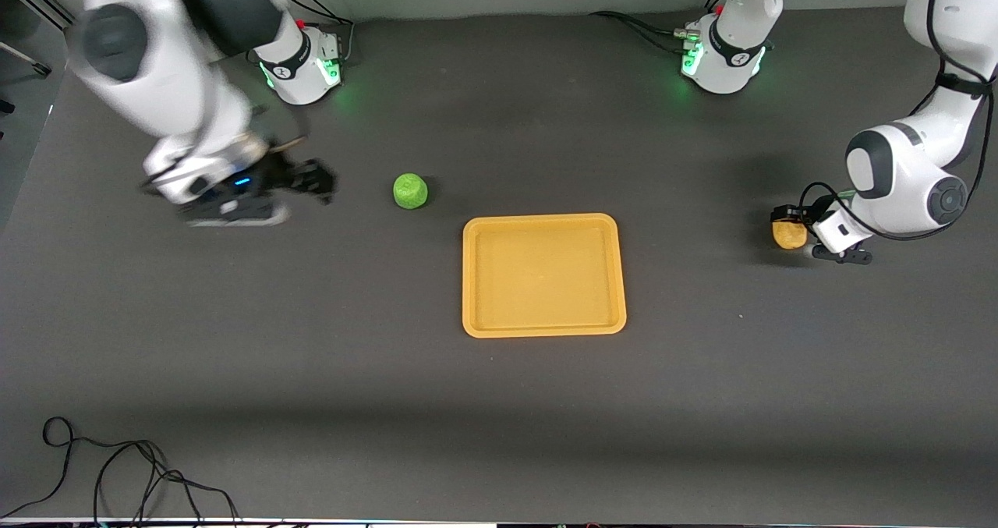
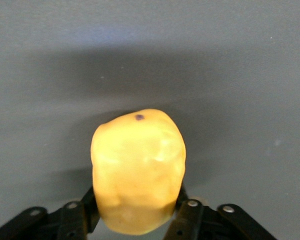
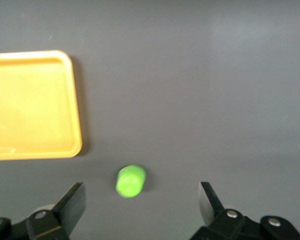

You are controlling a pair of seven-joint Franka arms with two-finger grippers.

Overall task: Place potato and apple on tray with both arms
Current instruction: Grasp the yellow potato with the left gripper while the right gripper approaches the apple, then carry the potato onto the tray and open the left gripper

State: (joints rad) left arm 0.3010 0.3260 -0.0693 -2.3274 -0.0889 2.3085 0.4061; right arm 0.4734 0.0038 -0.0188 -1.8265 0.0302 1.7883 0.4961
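Note:
The yellow-orange potato (image 1: 789, 235) is at the left arm's end of the table. My left gripper (image 1: 789, 225) is shut on it low at the table; the left wrist view shows the potato (image 2: 138, 170) between the fingers (image 2: 190, 212). The green apple (image 1: 410, 190) lies on the table beside a corner of the yellow-orange tray (image 1: 543, 327), toward the right arm's end. My right gripper (image 1: 316, 180) is open and empty, above the table beside the apple. In the right wrist view the apple (image 3: 130, 180) lies ahead of the spread fingertips (image 3: 76, 199), with the tray (image 3: 75, 145) off to one side.
The tray lies flat at the table's middle with nothing in it. Both arm bases (image 1: 304, 60) with green lights stand along the table's edge farthest from the front camera. A black cable (image 1: 117, 465) lies at the near edge toward the right arm's end.

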